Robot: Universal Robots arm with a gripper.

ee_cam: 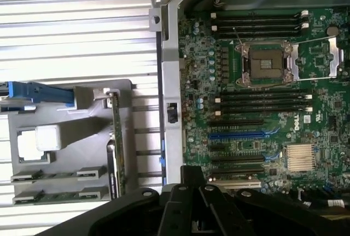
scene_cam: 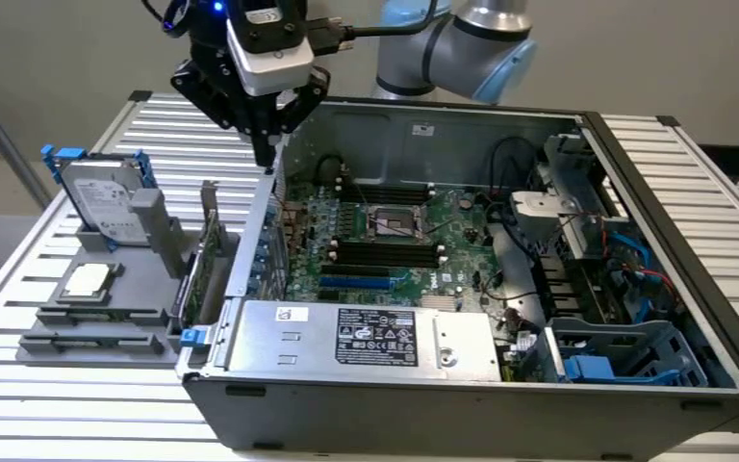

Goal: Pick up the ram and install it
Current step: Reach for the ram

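Exterior view: shut, empty jaws hang over the grey metal case wall (scene_cam: 257, 226). The thin green ram stick (ee_cam: 52, 177) sits in a grey holder (scene_cam: 139, 289) toward the exterior view's left, long axis front to back.

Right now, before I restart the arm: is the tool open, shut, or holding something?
Tool: shut, with nothing seen in its grip, above a side wall of the open grey metal computer case.

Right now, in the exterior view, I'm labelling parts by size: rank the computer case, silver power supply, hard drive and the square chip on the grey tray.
Largest to smallest:
1. computer case
2. power supply
3. hard drive
4. square chip
No two look alike in size.
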